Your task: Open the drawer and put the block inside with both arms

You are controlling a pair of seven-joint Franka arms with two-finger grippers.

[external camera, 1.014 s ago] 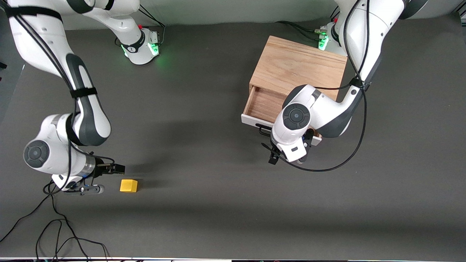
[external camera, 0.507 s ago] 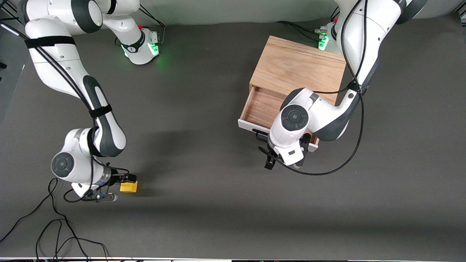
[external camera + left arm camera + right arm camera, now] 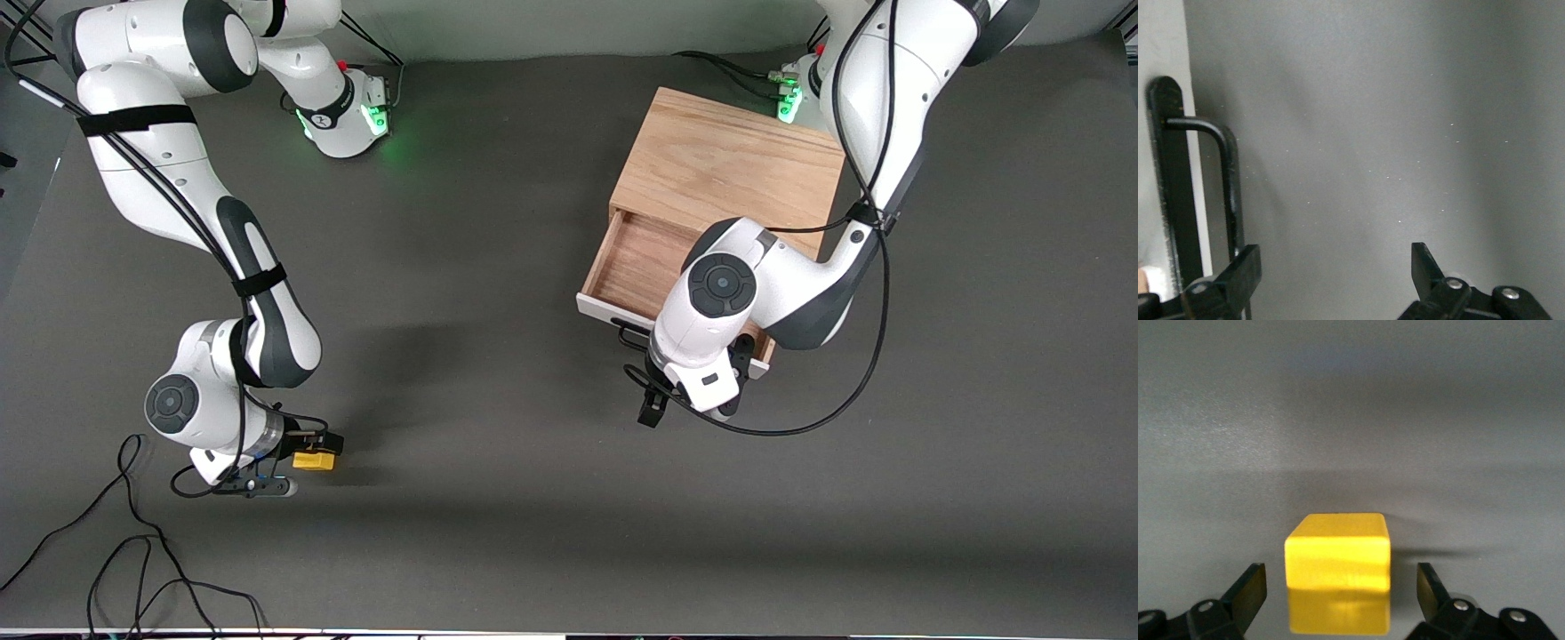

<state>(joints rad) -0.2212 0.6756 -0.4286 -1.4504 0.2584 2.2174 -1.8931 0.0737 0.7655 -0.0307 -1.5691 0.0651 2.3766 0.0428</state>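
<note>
The yellow block (image 3: 313, 460) lies on the dark table toward the right arm's end. My right gripper (image 3: 316, 452) is low at the block, open, with a finger on each side; the right wrist view shows the block (image 3: 1338, 573) between the open fingers of the gripper (image 3: 1341, 590), not touching them. The drawer (image 3: 636, 262) of the wooden box (image 3: 725, 169) is pulled out, its light wood interior empty. My left gripper (image 3: 686, 402) is open in front of the white panel (image 3: 605, 308). In the left wrist view (image 3: 1336, 270) one finger (image 3: 1245, 273) stands beside the black handle (image 3: 1228, 180).
Loose black cables (image 3: 133, 551) lie on the table nearer the front camera than the right gripper. The left arm's cable (image 3: 827, 400) loops over the table beside the drawer. Bare dark table (image 3: 480, 400) lies between block and drawer.
My right gripper has moved up to the block and now straddles it. The drawer has slid a little farther out, and my left gripper has moved along with it.
</note>
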